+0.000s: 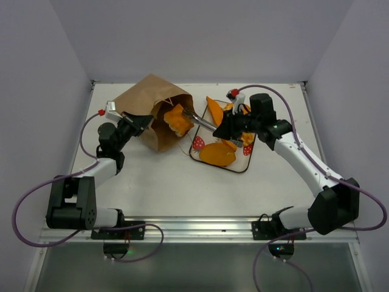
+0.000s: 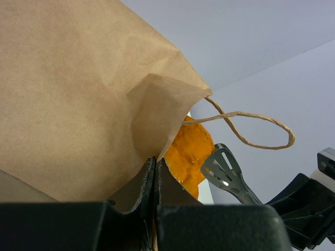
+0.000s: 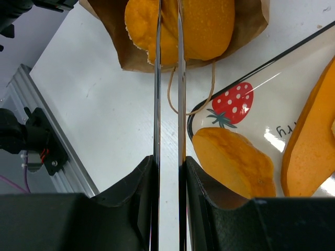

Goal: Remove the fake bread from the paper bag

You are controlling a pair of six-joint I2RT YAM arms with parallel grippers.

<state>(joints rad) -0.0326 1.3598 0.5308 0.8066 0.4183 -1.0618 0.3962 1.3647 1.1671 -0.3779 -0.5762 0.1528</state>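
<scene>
The brown paper bag (image 1: 146, 100) lies on its side with its mouth toward the tray. My left gripper (image 1: 141, 123) is shut on the bag's rim, its pads (image 2: 148, 180) pinching the paper (image 2: 78, 94). An orange fake bread piece (image 1: 176, 120) sits in the bag's mouth (image 2: 191, 151) (image 3: 207, 26). My right gripper (image 1: 226, 129) is shut on metal tongs (image 1: 203, 122), whose arms (image 3: 158, 78) run nearly closed to the bread. The tong tip (image 2: 225, 170) is beside the bread. I cannot tell whether it grips the bread.
A strawberry-print tray (image 1: 197, 155) lies right of the bag and holds an oval loaf (image 1: 217, 154) (image 3: 235, 162), a baguette (image 1: 214, 109) (image 3: 309, 151) and more bread. The bag's string handle (image 2: 251, 130) loops out. The table's metal rail (image 3: 63, 157) is near.
</scene>
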